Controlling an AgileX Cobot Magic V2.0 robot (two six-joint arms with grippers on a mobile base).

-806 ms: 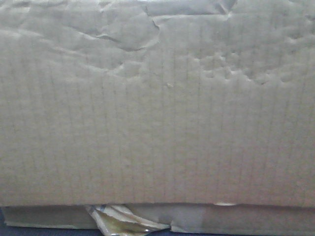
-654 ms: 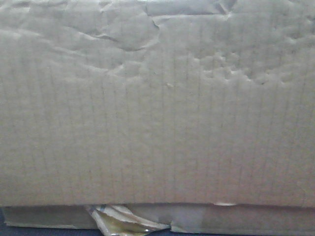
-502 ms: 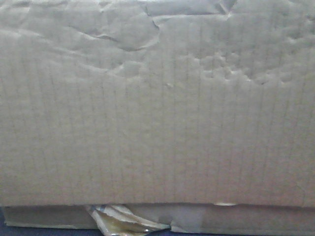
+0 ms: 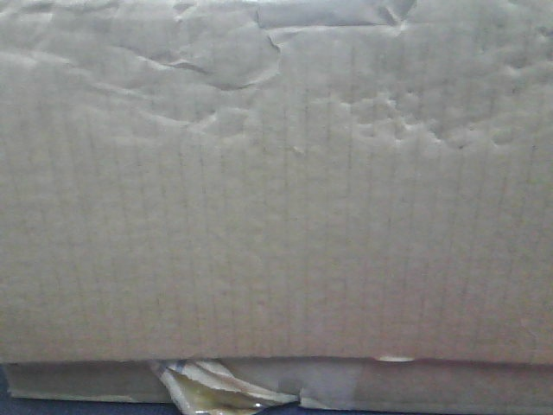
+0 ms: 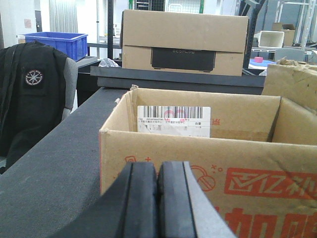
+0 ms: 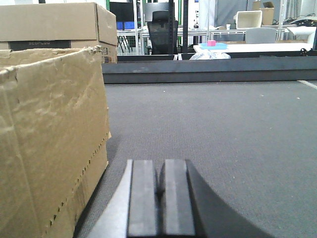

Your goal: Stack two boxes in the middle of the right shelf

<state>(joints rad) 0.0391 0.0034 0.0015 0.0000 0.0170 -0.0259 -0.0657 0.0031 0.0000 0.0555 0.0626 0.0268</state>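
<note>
- While the dented box (image 4: 276, 216) fills the front view, a strip of the taped box (image 4: 415, 385) shows just under its lower edge, with yellowish tape crumpled there.
- The left gripper (image 5: 158, 173) has its pads pressed together and holds nothing. It points at an open-topped carton (image 5: 198, 148) with red print, which stands on the grey tabletop (image 5: 59, 163).
- The right gripper (image 6: 161, 173) is likewise closed and empty, low over the tabletop, with the dented box standing just to its left.
- A closed carton (image 5: 183, 42) and a blue bin (image 5: 54, 42) sit farther back.
</note>
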